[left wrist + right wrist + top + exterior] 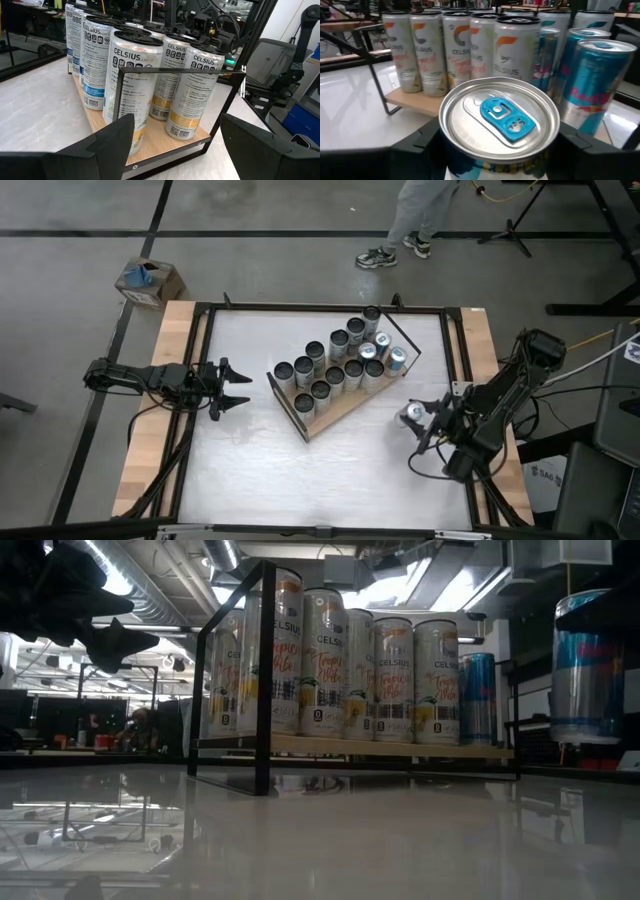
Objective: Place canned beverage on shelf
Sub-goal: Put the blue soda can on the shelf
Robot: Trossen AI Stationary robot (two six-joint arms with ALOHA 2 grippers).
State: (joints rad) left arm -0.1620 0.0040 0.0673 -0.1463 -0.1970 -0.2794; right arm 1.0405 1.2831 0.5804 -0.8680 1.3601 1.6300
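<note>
The shelf (325, 418) is a light wooden board in a black frame, lying askew at the table's middle. Several tall cans (335, 365) stand upright on it, with blue-and-silver ones (590, 95) at its right end. A silver canned beverage (411, 414) with a blue tab is in my right gripper (420, 422), just off the shelf's right end. In the low view this can (588, 670) shows at the right. My left gripper (235, 388) is open and level at the table's left, facing the shelf's (165, 135) near-left corner with nothing between its fingers. My right gripper pinches the can's two opposite sides (440, 150) between its fingers, a little below the rim. The fingers (415, 150) come nearly level from the table's right side. The can stands upright in the hold, and in the low view its bottom (585, 738) hangs clear of the table.
Pale wooden planks (160, 380) run along the table's left and right sides. A cardboard box (150, 280) sits on the floor at far left, and a person's legs (400, 230) stand beyond the far edge. Bare white tabletop (300, 480) lies on the near side.
</note>
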